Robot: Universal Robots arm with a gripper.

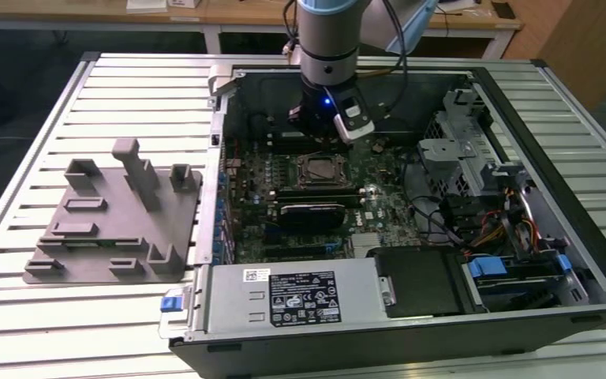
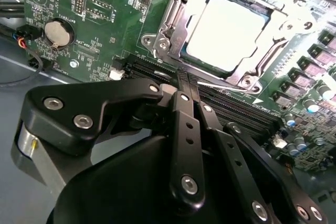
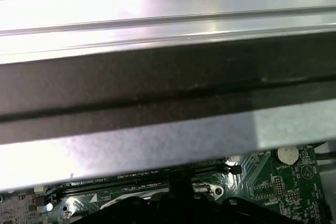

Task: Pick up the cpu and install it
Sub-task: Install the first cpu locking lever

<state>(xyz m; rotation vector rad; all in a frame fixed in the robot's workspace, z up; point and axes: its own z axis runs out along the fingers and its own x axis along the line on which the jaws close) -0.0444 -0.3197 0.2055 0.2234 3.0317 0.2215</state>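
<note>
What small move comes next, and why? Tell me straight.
Probably raise the gripper slightly, straight up. The cpu already lies flat inside the socket frame, and the gripper hangs low beside it over the motherboard, holding nothing that shows.

Power supply (image 1: 282, 296) label: print unreadable.

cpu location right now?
The cpu sits in the motherboard socket inside the open computer case, near the exterior view's centre, just in front of the gripper.
</note>
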